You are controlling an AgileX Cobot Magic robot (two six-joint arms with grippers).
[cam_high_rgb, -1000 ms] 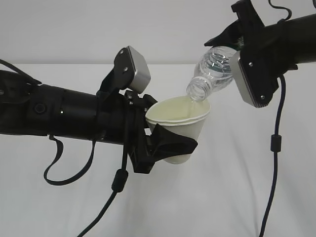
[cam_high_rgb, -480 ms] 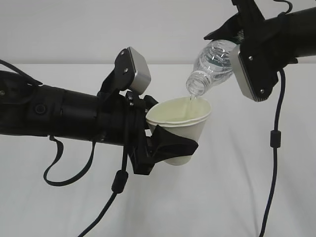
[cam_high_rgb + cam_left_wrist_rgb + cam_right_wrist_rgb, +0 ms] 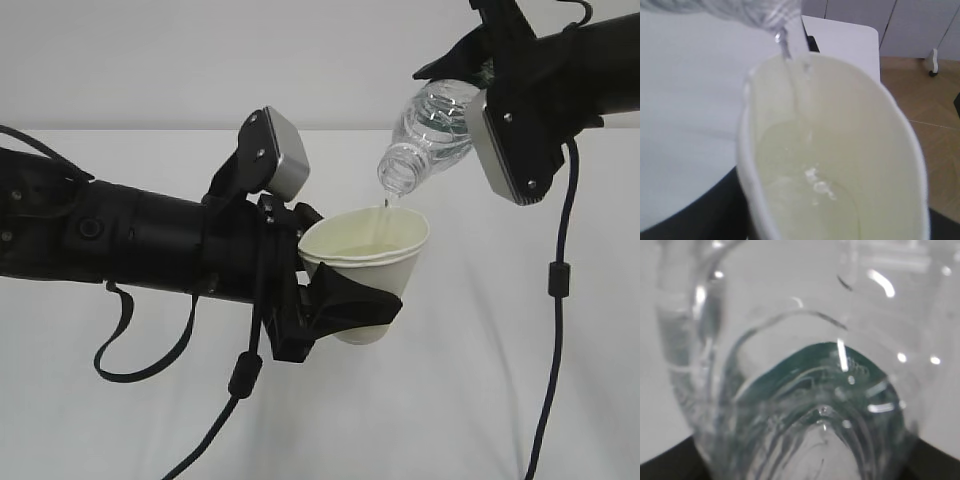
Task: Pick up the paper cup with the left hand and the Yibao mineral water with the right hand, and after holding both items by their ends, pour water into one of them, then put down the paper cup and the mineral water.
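Pour under way. My left gripper (image 3: 345, 305) has its black fingers (image 3: 350, 300) closed partway around the lower body of the paper cup (image 3: 368, 265), gripping it. I hold the cup in the air above the white table (image 3: 470, 400), mouth up and leaning a little away from the left arm (image 3: 130, 240). In the left wrist view the cup (image 3: 840, 165) fills the picture, and the water (image 3: 810, 205) stands well up inside it.

My right gripper (image 3: 465, 75) holds the water bottle (image 3: 425, 135) at its base end. I can see only one of its fingers in the outside view, so I cannot tell their exact spread. The right wrist view shows only the clear ribbed bottle (image 3: 805, 390) and its green label, pressed close to the lens, which fits a grip around the body.

Key relation: the bottle's long axis slants down and to the left, its open neck (image 3: 398, 178) just above the far rim of the cup and not touching it. A thin stream (image 3: 790, 55) falls inside the rim near the far wall.

Judgement: margin at that rim is small. Next I would tip the bottle upright first, then lower both. The left arm sits nearer the table.
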